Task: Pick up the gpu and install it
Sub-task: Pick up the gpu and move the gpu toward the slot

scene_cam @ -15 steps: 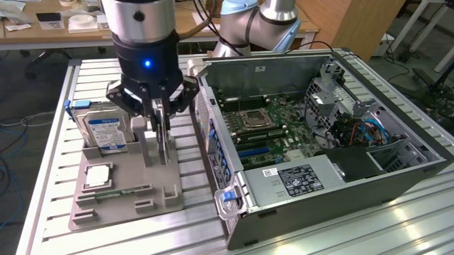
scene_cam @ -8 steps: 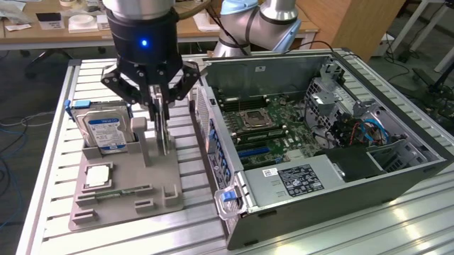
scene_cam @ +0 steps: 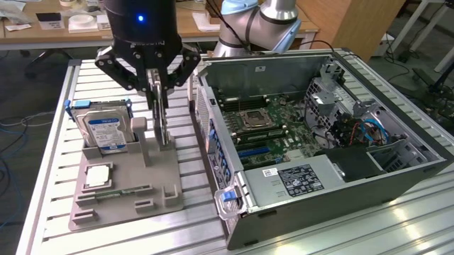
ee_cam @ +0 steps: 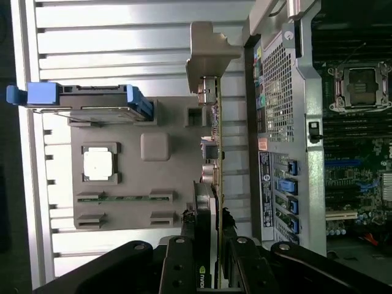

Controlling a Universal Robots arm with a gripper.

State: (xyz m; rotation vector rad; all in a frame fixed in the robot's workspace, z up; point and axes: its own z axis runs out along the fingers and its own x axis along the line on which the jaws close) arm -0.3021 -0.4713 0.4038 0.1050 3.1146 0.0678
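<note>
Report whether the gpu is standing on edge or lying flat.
On edge: the gpu stands upright over the grey holder, its top edge pinched in the hand.

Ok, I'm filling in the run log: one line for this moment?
gripper: shut on graphics card | graphics card: upright on edge at gray holder | case: open, card not yet in

Gripper (scene_cam: pixel 161 95) jaws are clamping the gpu (scene_cam: pixel 165 127) edge-on, and room around them is tight. On one side of the jaws the computer case (scene_cam: pixel 212 133) wall is standing near, leaving a narrow gap. On the opposite side a holder post (scene_cam: pixel 141 139) is sitting just beside the card below the jaws, with the hard drive (scene_cam: pixel 105 130) further out. Beyond the wall the case is lying open, exposing the motherboard (scene_cam: pixel 259 125). The drive cage (scene_cam: pixel 322 98) and cables (scene_cam: pixel 365 130) are crowding its far end.
</note>
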